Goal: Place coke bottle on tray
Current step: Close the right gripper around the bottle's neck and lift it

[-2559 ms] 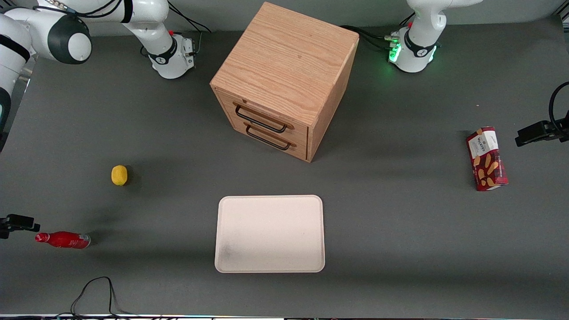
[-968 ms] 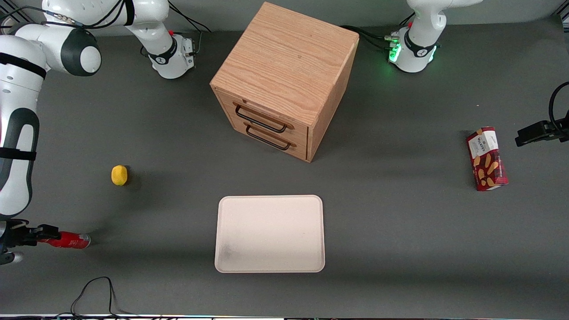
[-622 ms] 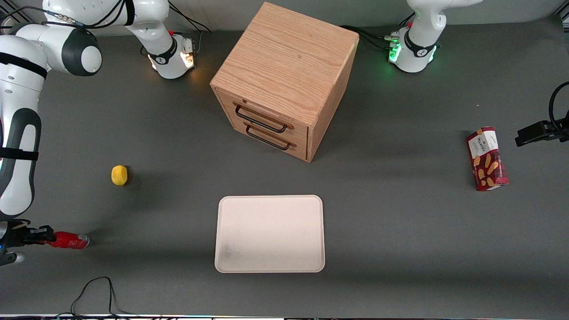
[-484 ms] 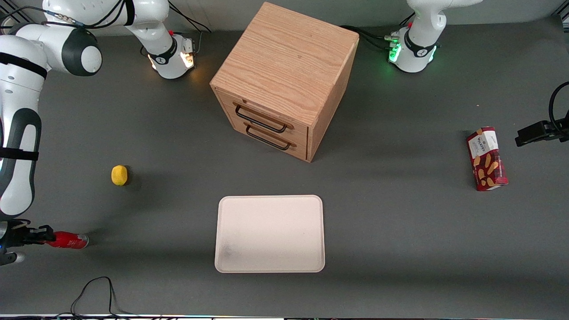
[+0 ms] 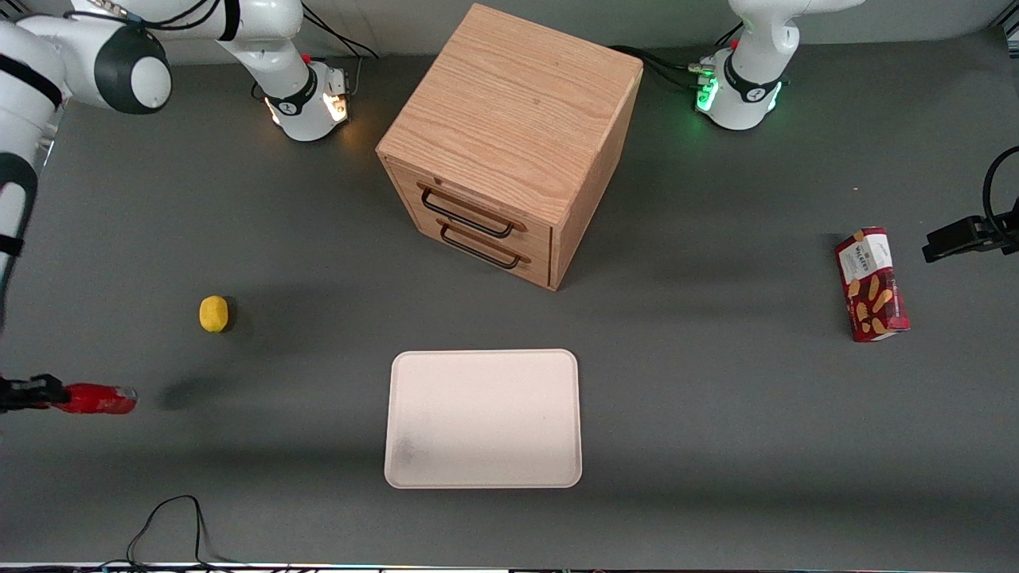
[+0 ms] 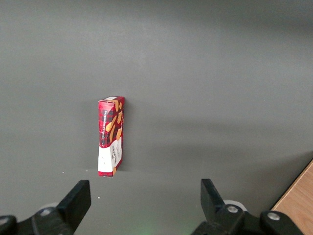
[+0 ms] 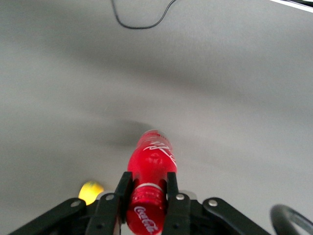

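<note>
Small slim red plastic coke bottle with white lettering and a silvery base: lying horizontal, held off the grey table surface with its shadow cast separately below it, at the working arm's end of the table. The black two-finger gripper grips it near the cap end, fingers pressed against both sides of the bottle; the base points away from the wrist.

Handling, as a judgement: light and stiff, but round and glossy, so likely to slip or rotate in a narrow pinch. A hold at the narrower neck leaves the body cantilevered; slow carrying seems wise.

Large flat rectangular cream-white tray with rounded corners and a low rim: nothing in it, only a faint grey smudge. Well apart from the bottle, toward the table's middle.

Small yellow lemon: on the table, farther from the front camera than the bottle.

Oak two-drawer cabinet: both drawers shut, contents unseen.
</note>
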`<act>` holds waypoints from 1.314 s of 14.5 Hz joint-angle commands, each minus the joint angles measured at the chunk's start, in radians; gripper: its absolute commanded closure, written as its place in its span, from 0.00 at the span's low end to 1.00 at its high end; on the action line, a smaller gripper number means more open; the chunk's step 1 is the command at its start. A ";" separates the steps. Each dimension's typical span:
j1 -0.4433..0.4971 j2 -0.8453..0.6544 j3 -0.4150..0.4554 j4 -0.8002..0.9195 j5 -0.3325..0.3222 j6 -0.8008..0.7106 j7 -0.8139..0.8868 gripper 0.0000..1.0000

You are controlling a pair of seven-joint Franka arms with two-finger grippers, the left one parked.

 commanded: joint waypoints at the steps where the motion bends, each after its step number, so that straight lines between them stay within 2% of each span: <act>1: 0.003 -0.135 -0.001 -0.023 -0.038 -0.095 -0.030 0.95; 3: 0.003 -0.214 0.002 -0.021 -0.073 -0.148 -0.057 0.95; 7: 0.003 -0.321 0.003 -0.001 -0.072 -0.248 -0.057 0.94; 10: 0.012 -0.331 0.064 -0.001 -0.073 -0.252 -0.054 0.95; 12: 0.058 -0.326 0.090 0.000 -0.072 -0.238 -0.039 0.95; 15: 0.142 -0.318 0.138 0.000 -0.073 -0.199 0.077 0.95; 19: 0.326 -0.305 0.144 -0.001 -0.073 -0.161 0.350 0.98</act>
